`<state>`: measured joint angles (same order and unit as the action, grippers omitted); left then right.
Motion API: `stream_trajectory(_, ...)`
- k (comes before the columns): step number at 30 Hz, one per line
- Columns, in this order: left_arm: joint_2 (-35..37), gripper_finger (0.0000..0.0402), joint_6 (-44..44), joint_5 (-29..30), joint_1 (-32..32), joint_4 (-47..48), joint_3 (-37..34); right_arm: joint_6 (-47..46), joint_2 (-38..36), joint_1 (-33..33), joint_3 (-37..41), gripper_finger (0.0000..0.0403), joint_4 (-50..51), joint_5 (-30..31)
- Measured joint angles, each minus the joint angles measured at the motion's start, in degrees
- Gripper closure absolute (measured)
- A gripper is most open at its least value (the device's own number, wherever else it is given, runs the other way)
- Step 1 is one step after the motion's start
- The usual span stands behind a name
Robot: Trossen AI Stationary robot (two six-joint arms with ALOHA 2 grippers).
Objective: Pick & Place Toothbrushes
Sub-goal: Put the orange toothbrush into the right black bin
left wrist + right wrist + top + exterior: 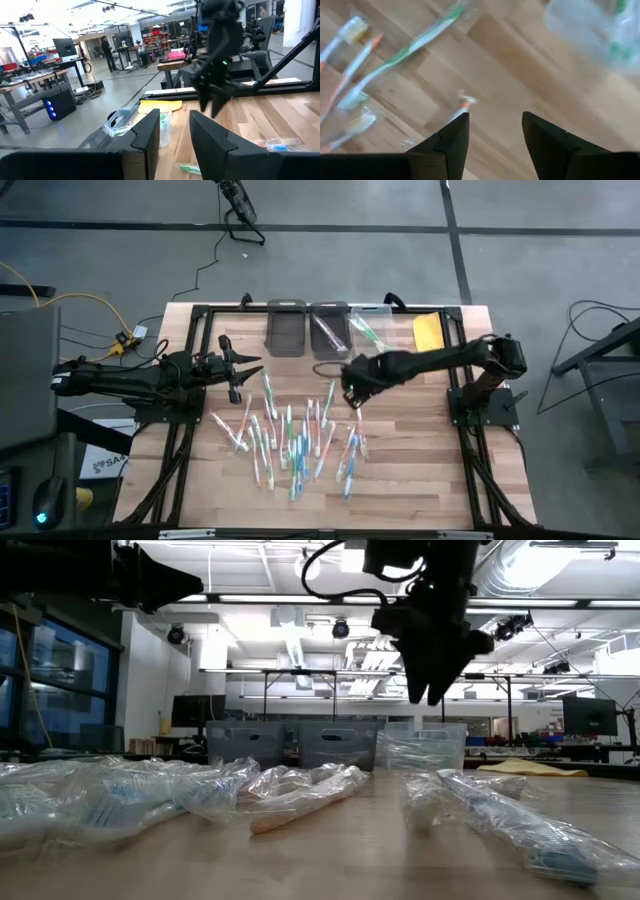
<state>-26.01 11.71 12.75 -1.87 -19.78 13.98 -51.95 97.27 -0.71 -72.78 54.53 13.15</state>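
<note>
Your toothbrushes point(290, 435) lie scattered in clear wrappers across the middle of the table point(420, 480), in front of the bins; from above they blur into a tangle of white, green, blue and orange sticks, so you cannot count them or see where one touches another. The low view shows crinkled wrapping point(300, 790) up close, and the handles inside are hard to make out. The right wrist view gives you what the others do not: a green-handled brush point(405, 50) and orange ones lying on bare wood beneath the right gripper point(495, 135), whose fingers stand apart with nothing between them. In the high view that right gripper point(352, 392) hangs over the far edge of the pile, near the clear bin point(365, 330), which holds some green brushes; two grey bins point(307, 330) sit beside it, and a yellow flat object point(428, 332) lies at the far right corner. The left gripper point(237, 370) waits at the pile's left, partly open and empty; its own view shows the other arm point(217, 55) ahead and a person point(107, 52) far off in the room.
</note>
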Motion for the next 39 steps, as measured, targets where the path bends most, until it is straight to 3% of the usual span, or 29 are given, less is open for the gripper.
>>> stream_trajectory(14,0.0,0.0300,-1.7,-0.3,0.0,1.5,0.0,-8.1,1.1,-3.4,12.0,0.0227,-19.0,-1.6)
stream_trajectory(28,0.0,0.0300,-2.6,-0.4,0.0,2.0,0.0,-7.9,7.5,-4.3,12.1,0.0232,-22.5,-5.3)
stream_trajectory(32,0.0,0.0300,-2.7,-0.4,0.0,2.0,0.0,-6.7,7.9,-4.3,12.0,0.0267,-22.1,-5.5)
stream_trajectory(39,0.0,0.0300,-2.7,-0.4,0.0,2.0,0.0,-2.6,7.7,-3.5,12.1,0.0376,-21.6,-6.1)
